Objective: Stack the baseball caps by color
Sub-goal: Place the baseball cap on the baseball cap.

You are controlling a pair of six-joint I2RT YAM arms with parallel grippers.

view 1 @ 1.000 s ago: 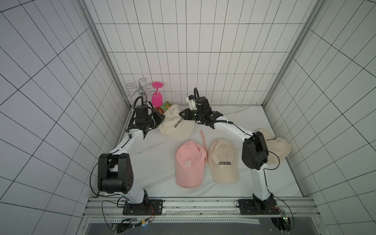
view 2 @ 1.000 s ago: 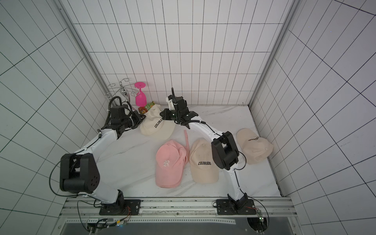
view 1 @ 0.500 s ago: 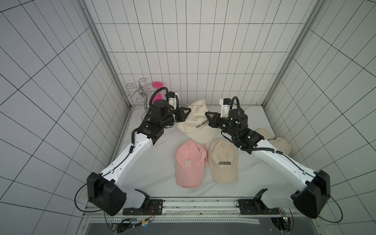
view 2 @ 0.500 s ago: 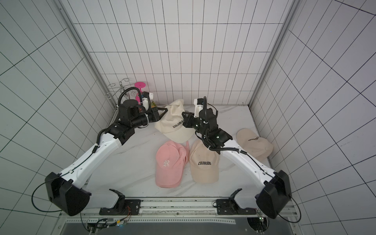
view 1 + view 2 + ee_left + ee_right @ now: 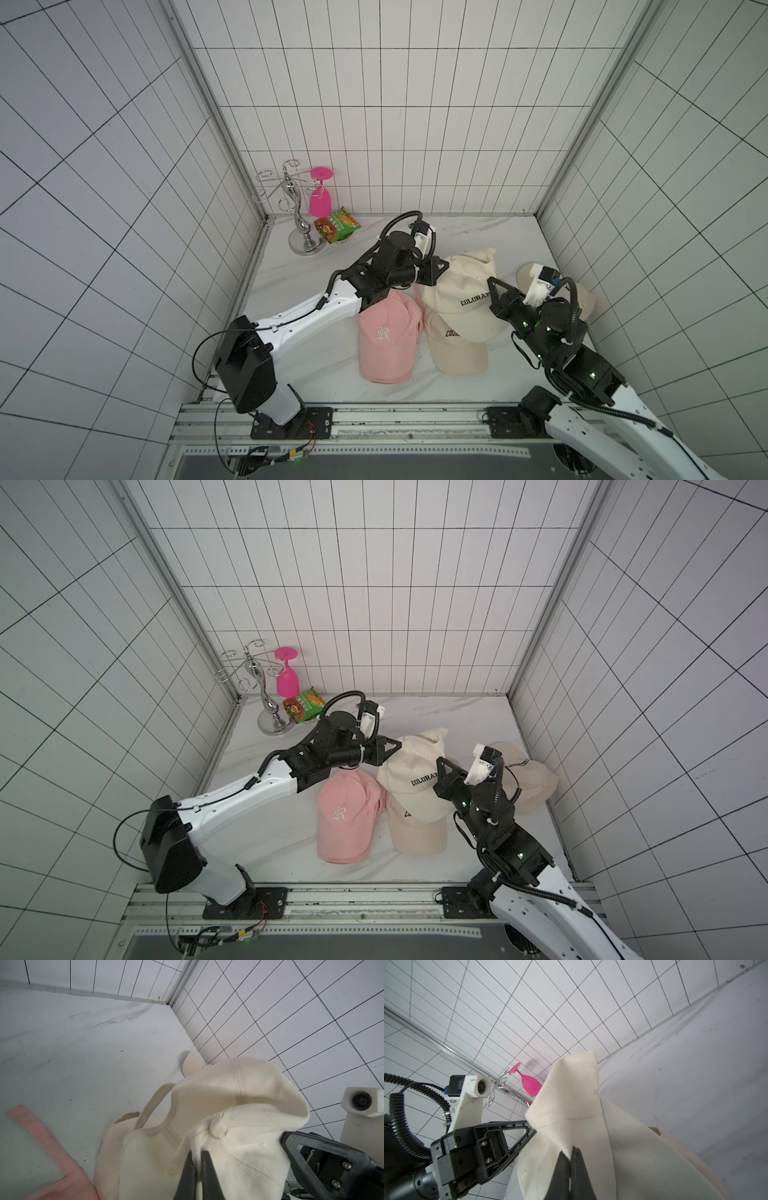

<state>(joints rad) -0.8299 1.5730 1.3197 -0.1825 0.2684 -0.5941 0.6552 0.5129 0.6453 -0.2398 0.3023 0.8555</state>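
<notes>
Held cap (image 5: 461,301) (image 5: 415,777): cream fabric baseball cap with black "COLORADO" lettering. It is at mid-table, spanned between the two grippers, with the crown toward the far wall and the brim toward the near edge.

Left gripper (image 5: 435,272) (image 5: 390,751): fingers pressed together on a fold of the crown at the held cap's left side. In the left wrist view the cloth (image 5: 239,1088) is pinched between the tips (image 5: 196,1159), just beside the top button.

Right gripper (image 5: 493,287) (image 5: 441,766): fingers closed on a fold at the held cap's right side. In the right wrist view the cloth (image 5: 571,1088) rises from between the tips (image 5: 572,1153).

Second cream cap (image 5: 457,353) (image 5: 415,833): lies flat on the white marbled tabletop (image 5: 478,232), under the near part of the held cap. Only its brim and a few letters show. Whether the held cap rests on it or hangs just clear cannot be told.

Light pink cap (image 5: 386,340) (image 5: 343,816): fabric, with a white embroidered "R". It lies flat, just left of the second cream cap, with its far end beneath the left arm.

Third cream cap (image 5: 586,297) (image 5: 536,779): lies by the right wall, partly hidden behind the right arm and clear of both sets of fingers.

Far-left corner: a silver wire glass rack (image 5: 299,220) (image 5: 266,704), with a hot-pink plastic goblet (image 5: 321,199) (image 5: 287,679) hung foot-up on it. A green-and-orange snack packet (image 5: 336,224) (image 5: 305,704) lies at its base, well apart from the caps.
</notes>
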